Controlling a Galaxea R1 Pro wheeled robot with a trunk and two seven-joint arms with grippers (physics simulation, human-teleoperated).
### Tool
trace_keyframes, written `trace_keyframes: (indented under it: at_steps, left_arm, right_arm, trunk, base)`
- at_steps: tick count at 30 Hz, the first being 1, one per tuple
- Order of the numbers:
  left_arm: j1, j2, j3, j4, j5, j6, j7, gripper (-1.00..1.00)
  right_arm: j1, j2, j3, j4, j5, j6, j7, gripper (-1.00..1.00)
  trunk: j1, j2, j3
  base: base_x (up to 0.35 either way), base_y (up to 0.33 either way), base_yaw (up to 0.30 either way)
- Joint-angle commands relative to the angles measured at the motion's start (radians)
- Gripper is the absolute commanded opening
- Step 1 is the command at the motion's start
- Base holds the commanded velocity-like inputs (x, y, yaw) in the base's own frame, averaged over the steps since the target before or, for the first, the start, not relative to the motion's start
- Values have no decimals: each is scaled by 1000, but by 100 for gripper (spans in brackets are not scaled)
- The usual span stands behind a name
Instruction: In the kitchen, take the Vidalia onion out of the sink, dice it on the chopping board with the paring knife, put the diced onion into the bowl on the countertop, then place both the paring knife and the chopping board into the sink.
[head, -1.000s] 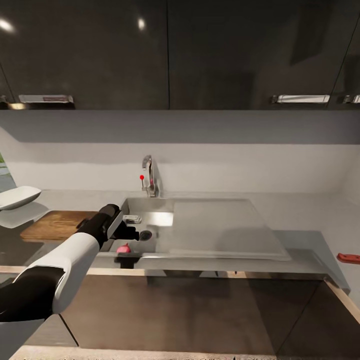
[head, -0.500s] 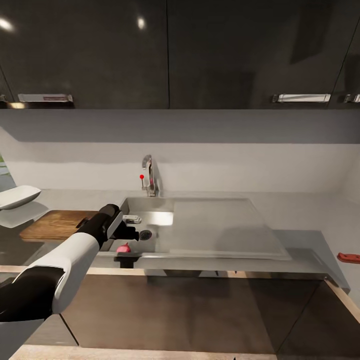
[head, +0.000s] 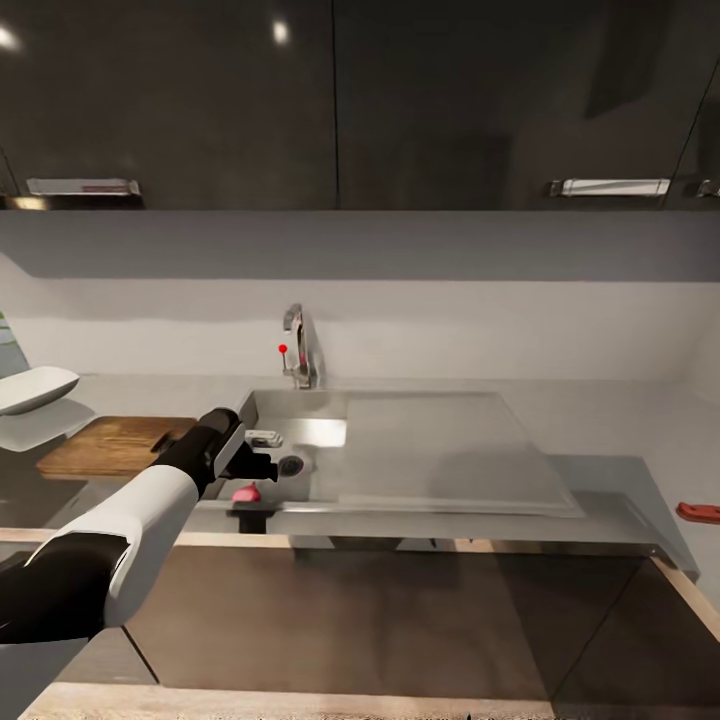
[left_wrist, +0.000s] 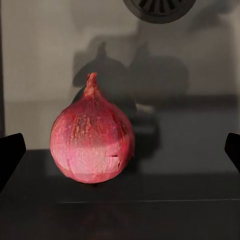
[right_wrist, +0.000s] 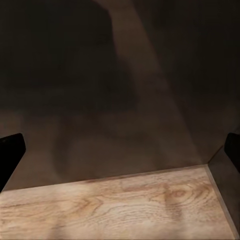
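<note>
Over the sink (head: 420, 455), the left gripper (head: 262, 467) hangs with fingers spread wide, the onion (left_wrist: 92, 142) untouched between them.

You have no readable text, label, brand, number or sign anywhere in these views.
</note>
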Motion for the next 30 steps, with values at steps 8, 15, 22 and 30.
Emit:
trace_keyframes:
  at_steps: [8, 15, 22, 30]
  left_arm:
    - [-1, 2, -8, -1, 3, 4, -3, 100]
    - [-1, 2, -7, -2, 3, 4, -3, 100]
    - [-1, 4, -8, -1, 2, 4, -4, 100]
    - [-1, 4, -8, -1, 2, 4, -3, 100]
  right_arm:
    - [-1, 0, 8, 0, -7, -3, -4, 100]
    - [-1, 0, 8, 0, -7, -3, -4, 100]
    - [-1, 0, 8, 0, -7, -3, -4, 100]
    - [-1, 0, 8, 0, -7, -3, -4, 100]
  trunk:
    - [0, -1, -14]
    - [0, -1, -25]
    - [0, -1, -36]
    - [0, -1, -39]
  base:
    - [0, 0, 0]
    - [0, 0, 0]
    - [0, 0, 0]
    - [0, 35, 0]
